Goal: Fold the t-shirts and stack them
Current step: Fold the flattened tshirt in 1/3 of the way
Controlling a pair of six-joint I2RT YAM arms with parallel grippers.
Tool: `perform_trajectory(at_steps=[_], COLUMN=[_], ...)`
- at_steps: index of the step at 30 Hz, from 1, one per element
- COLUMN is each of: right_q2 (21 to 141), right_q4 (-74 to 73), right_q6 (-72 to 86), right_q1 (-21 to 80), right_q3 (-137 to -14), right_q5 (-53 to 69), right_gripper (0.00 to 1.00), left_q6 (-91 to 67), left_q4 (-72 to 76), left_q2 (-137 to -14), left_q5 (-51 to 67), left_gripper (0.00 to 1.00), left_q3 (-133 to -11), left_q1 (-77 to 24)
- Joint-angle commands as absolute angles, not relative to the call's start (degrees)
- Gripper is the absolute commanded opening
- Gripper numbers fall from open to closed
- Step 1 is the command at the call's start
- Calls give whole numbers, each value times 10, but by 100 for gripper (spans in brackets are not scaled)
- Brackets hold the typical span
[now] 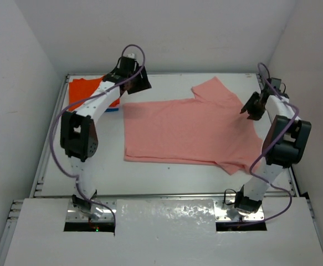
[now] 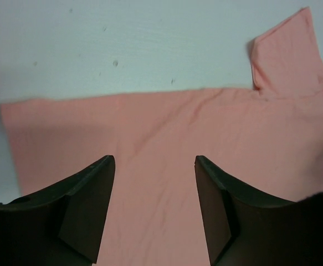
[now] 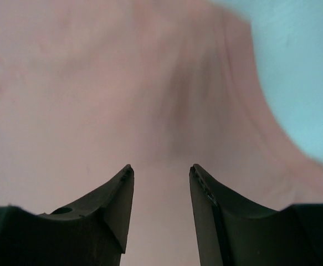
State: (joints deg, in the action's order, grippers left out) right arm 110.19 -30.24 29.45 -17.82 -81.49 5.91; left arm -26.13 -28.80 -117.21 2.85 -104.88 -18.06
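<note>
A pale salmon-pink t-shirt [image 1: 189,130] lies spread flat in the middle of the table, one sleeve [image 1: 214,91] pointing to the back. A folded bright orange t-shirt [image 1: 83,91] rests at the back left, partly hidden by my left arm, with a thin blue edge [image 1: 114,109] showing beneath it. My left gripper [image 1: 143,83] hovers open over the pink shirt's back left corner; in the left wrist view the gripper [image 2: 154,160] has only pink cloth [image 2: 167,127] below it. My right gripper [image 1: 245,108] hangs open above the shirt's right side, and the wrist view shows the gripper [image 3: 160,168] with nothing between its fingers.
The white table [image 1: 167,173] is boxed in by white walls at the back and on both sides. A metal rail [image 1: 45,149] runs along the left edge. Both arm bases stand at the near edge.
</note>
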Motion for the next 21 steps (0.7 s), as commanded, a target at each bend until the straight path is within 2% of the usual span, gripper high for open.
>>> perform_trajectory(at_steps=[1, 3, 8, 15, 21], right_q2=[1045, 1014, 878, 692, 624], right_q4=[-313, -309, -330, -460, -471], right_q6=[274, 269, 266, 318, 241], right_q1=[-164, -155, -110, -81, -69], right_q3=[-719, -681, -592, -516, -434], right_q5=[80, 77, 26, -113, -62], right_gripper=[44, 44, 44, 38, 33], left_q6=[-247, -249, -235, -261, -267], left_q4=[-323, -310, -343, -340, -322], left_q2=[-1093, -1036, -933, -825, -785], left_q5=[11, 8, 3, 25, 58], left_gripper=[57, 57, 57, 54, 50], left_q3=[-960, -890, -815, -681, -610], left_q1=[-185, -185, -185, -185, -186])
